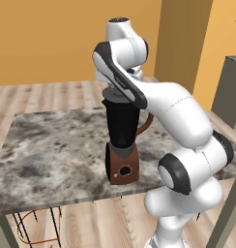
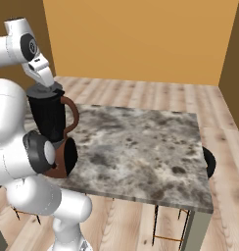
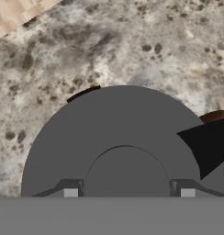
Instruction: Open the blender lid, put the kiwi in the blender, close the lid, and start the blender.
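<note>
Blender [image 1: 122, 145], black jar on reddish-brown base, stands near the marble table's [image 1: 52, 150] front edge, with bare stone stretching beside it. Gripper [image 3: 127, 193] clamps the round knob of the flat grey blender lid [image 3: 109, 133] atop the jar.

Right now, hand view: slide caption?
Jaws straddle the knob of the blender lid above the marble counter.

Both base views look forward and down over the marble tabletop [image 1: 52, 150] from opposite rear sides, sharing the blender [image 1: 123, 140]; the hand view looks straight down, close above the blender lid [image 3: 123, 137].
</note>
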Controlling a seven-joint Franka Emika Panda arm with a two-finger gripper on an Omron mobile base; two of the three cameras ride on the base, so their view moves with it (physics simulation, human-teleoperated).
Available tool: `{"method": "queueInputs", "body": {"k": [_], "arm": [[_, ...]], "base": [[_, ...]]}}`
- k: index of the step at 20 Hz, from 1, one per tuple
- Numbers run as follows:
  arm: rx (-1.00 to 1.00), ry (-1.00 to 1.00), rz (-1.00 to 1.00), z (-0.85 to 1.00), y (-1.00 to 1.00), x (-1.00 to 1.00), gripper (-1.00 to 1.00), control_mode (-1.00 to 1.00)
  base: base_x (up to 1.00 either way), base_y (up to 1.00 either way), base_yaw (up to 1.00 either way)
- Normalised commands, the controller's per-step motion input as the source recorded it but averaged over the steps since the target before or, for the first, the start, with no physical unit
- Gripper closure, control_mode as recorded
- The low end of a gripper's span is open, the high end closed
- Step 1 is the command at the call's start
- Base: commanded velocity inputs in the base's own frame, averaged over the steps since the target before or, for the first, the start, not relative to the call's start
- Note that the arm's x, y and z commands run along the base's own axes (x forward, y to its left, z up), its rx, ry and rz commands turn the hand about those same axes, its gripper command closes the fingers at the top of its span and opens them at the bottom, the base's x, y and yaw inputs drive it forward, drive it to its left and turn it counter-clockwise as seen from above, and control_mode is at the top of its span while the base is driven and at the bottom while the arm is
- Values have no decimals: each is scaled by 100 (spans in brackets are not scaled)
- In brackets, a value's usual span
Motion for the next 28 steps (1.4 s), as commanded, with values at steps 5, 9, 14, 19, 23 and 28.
{"method": "queueInputs", "body": {"k": [5,9,14,19,23,28], "arm": [[1,-2,0,-22,-1,10,100,-100],[0,0,0,-33,0,4,100,-100],[1,4,0,-29,-7,-10,100,-100],[0,14,0,-4,-9,-23,100,-100],[0,18,0,-12,-3,-16,100,-100],[0,12,0,-33,0,-2,100,-100]], "base": [[0,0,0],[0,0,0],[0,0,0],[0,0,0],[0,0,0],[0,0,0]]}}
